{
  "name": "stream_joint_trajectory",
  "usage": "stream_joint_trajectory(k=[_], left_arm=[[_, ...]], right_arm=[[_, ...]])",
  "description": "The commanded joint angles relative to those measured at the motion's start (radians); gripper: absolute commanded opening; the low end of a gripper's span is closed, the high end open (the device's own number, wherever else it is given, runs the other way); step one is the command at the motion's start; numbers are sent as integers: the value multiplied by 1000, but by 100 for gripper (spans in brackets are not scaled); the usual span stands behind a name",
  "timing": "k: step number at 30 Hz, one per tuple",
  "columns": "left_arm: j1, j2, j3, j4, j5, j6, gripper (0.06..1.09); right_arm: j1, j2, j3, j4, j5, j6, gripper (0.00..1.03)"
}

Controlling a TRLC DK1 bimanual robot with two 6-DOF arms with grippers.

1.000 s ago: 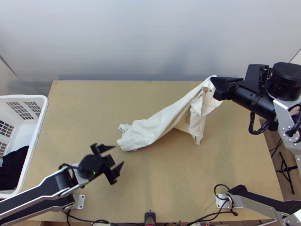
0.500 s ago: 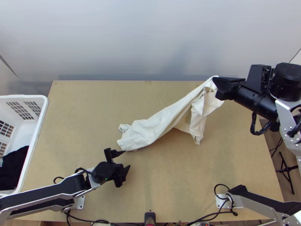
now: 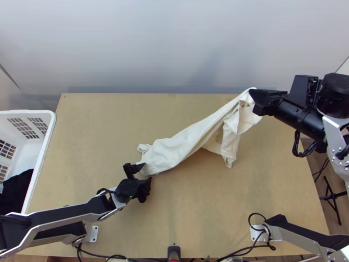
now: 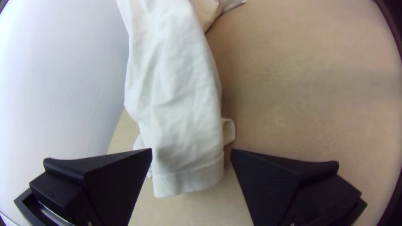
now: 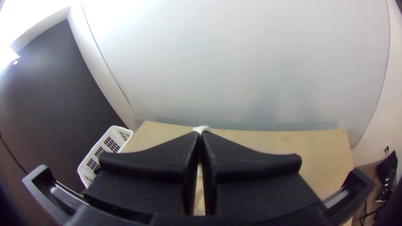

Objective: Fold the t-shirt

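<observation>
The cream t-shirt point(image 3: 179, 146) slants bunched and narrow over the table, its right end raised. My right gripper point(image 3: 254, 92) is shut on that raised end; from its wrist, the gripper point(image 5: 200, 133) shows its fingertips together with a bit of shirt point(image 5: 202, 129) at them. My left gripper point(image 3: 145, 170) stands open at the shirt's lower left end. In the left wrist view the gripper point(image 4: 191, 150) has its fingers on either side of the shirt's hemmed end point(image 4: 186, 178), which lies between them. Contact there I cannot tell.
A white basket point(image 3: 46, 144) with dark cloth point(image 3: 16, 194) in it stands at the left of the table point(image 3: 100, 131). Behind the table rises a pale wall. Cables point(image 3: 244, 249) run along the near edge.
My left gripper has moved down and to the right, up to the shirt's lower end. The right gripper has shifted slightly right, drawing the raised cloth a little with it.
</observation>
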Motion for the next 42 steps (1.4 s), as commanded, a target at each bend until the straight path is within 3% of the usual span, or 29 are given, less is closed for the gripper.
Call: stream_joint_trajectory(k=[1, 7, 8, 11, 12, 22, 31, 34, 39, 42], left_arm=[[38, 126, -6, 89, -47, 39, 97], [35, 158, 6, 97, -65, -2, 94], [35, 157, 12, 97, -70, -3, 84], [49, 148, 32, 97, -70, 1, 24], [49, 148, 35, 97, -70, 3, 10], [29, -15, 58, 68, -75, 4, 10], [132, -360, 100, -129, -58, 66, 10], [221, -492, 170, -227, 17, 49, 10], [449, -552, 440, -580, 203, -140, 10], [618, -550, 537, -644, 332, -184, 10]], right_arm=[[-3, 12, 19, 1, -9, 3, 4], [-1, 21, 33, 1, -12, 3, 4], [-1, 21, 33, 1, -12, 3, 4], [-3, 21, 33, 1, -12, 3, 4], [-3, 21, 33, 0, -12, 3, 4], [-3, 21, 31, 1, -12, 3, 4], [-6, 20, 34, 12, -11, 2, 4], [-7, 20, 34, 13, -9, -3, 4], [-9, 23, 36, 33, 11, -10, 4], [-9, 34, 51, 41, 26, -12, 4]])
